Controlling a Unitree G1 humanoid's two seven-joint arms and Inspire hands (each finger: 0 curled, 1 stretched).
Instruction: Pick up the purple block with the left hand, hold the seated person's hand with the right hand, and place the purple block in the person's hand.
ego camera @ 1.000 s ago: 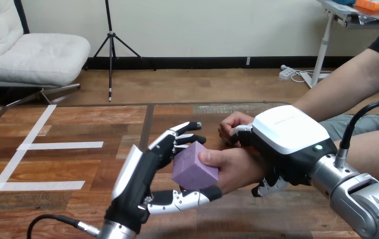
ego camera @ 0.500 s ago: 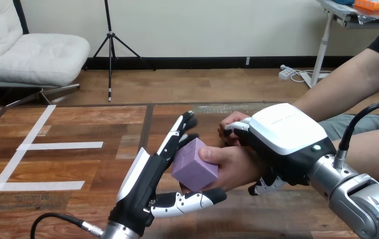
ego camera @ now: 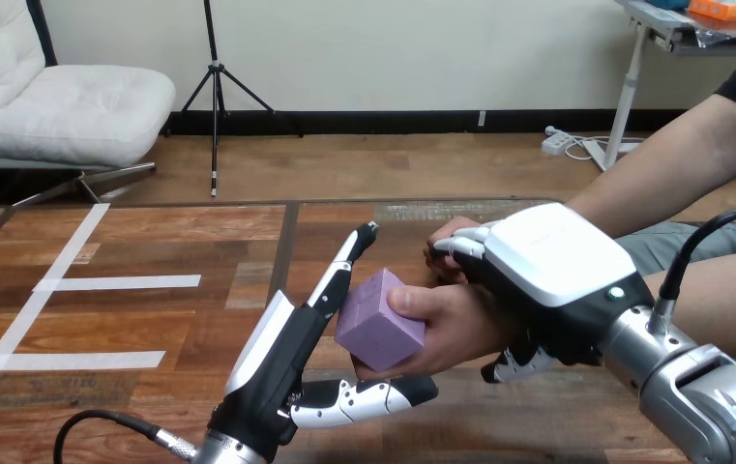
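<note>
Left hand (ego camera: pixel 281 360) straight-fingered beside purple block (ego camera: pixel 379 320) in person's hand (ego camera: pixel 449 324); right hand (ego camera: pixel 549 259) open round person's wrist (ego camera: pixel 494 329).

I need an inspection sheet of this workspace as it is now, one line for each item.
surface: wooden table with white tape strips at the left.
job's things: purple block lies in the person's hand, thumb on top.
clutter: nothing seen.
hands: left hand open, straight fingers against the block; right hand open round the person's wrist.
cables: the robot's own, and a power strip with white cords on the floor by the desk behind.
surroundings: the person's other hand, a fist, behind the right hand.
</note>
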